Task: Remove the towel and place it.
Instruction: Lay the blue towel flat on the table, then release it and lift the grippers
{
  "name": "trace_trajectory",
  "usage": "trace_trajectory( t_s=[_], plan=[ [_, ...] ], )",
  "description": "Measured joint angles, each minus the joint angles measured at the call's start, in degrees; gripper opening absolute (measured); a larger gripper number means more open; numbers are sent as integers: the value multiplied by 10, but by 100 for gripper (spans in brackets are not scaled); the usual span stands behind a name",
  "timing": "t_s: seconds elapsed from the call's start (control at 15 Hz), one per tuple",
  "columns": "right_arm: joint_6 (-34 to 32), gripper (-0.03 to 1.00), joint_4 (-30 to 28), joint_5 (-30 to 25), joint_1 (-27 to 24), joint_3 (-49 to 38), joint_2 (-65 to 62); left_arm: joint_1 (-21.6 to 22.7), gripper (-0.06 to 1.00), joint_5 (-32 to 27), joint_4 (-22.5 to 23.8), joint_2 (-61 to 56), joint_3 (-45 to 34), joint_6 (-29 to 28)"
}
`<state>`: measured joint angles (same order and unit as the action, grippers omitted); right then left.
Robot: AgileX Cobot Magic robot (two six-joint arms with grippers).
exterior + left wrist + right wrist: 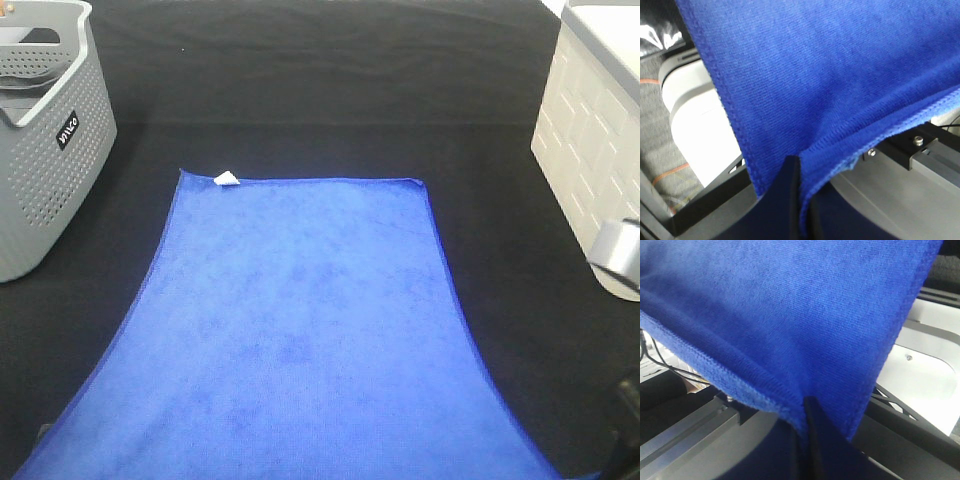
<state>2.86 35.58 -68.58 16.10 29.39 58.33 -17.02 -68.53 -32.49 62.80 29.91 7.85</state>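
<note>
The towel point(300, 330) fills the lower centre of the high view. Its long axis runs from the bottom edge up to mid-frame, where its far edge and white tag point(227, 178) lie on the black tabletop point(330, 90). The left gripper point(799, 172) and right gripper point(807, 410) are each clamped on a near corner. A grey basket point(45, 140) stands upper left and a white box point(590, 130) right, both beside the towel's sides rather than across its path.
</note>
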Motion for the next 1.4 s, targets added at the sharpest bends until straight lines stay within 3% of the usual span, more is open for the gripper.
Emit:
trace_trajectory(
  t_s=[0.73, 1.4],
  plan=[
    [132, 3, -1, 44, -1, -1, 273, 0, 0, 18, 2, 180, 19, 23],
    [176, 3, 1, 81, -1, 1, 398, -17, 0, 35, 7, 362, 60, 72]
  ],
)
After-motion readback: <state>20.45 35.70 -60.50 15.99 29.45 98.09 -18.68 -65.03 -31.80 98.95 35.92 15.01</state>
